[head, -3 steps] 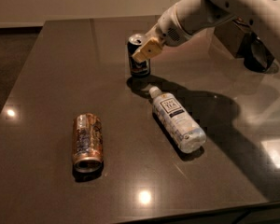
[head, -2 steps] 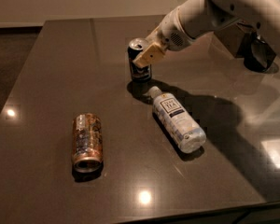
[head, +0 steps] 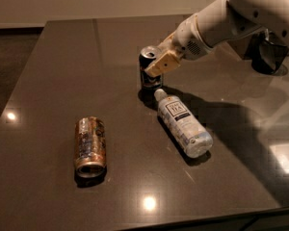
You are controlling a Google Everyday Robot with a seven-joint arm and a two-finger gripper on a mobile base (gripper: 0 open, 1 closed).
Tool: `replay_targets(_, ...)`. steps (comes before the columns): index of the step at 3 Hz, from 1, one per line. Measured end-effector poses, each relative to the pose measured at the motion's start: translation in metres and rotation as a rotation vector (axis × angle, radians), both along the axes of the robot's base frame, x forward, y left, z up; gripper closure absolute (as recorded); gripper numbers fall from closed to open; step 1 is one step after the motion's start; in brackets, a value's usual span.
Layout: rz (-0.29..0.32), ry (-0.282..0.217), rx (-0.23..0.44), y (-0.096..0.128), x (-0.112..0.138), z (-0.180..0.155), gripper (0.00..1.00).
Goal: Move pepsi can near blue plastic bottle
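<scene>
The pepsi can [head: 149, 75] stands upright on the dark table [head: 62, 71], right behind the cap end of the blue plastic bottle [head: 184, 123]. The bottle lies on its side, its white cap pointing at the can and almost touching it. My gripper [head: 159, 64] reaches in from the upper right on the white arm and is opening around the upper part of the can. One beige finger [head: 162, 61] shows on the can's right side; the other is hidden behind the can.
A brownish, rusty-looking can [head: 90, 146] lies on its side at the front left. A dark object [head: 269, 52] stands at the back right under the arm. The table's front edge runs along the bottom of the view.
My gripper and the pepsi can have moved a little towards the front right, closer to the bottle's cap. The bottle and the rusty can have not moved.
</scene>
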State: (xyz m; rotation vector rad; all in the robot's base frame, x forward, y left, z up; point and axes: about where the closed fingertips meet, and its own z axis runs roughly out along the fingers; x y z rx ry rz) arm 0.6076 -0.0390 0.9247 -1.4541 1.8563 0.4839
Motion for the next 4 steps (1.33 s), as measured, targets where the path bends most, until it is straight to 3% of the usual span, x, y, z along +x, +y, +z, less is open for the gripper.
replay_targets(1,0.001,0.016,0.013,-0.0037,-0.0026,-0.0040,0.41)
replay_targets(2,0.004,0.017,0.013,-0.0016,-0.0027,-0.0047,0.18)
replay_targets(3,0.009,0.019,0.012,0.0009,-0.0030,-0.0058,0.00)
replay_targets(4,0.009,0.019,0.012,0.0009,-0.0030,-0.0058,0.00)
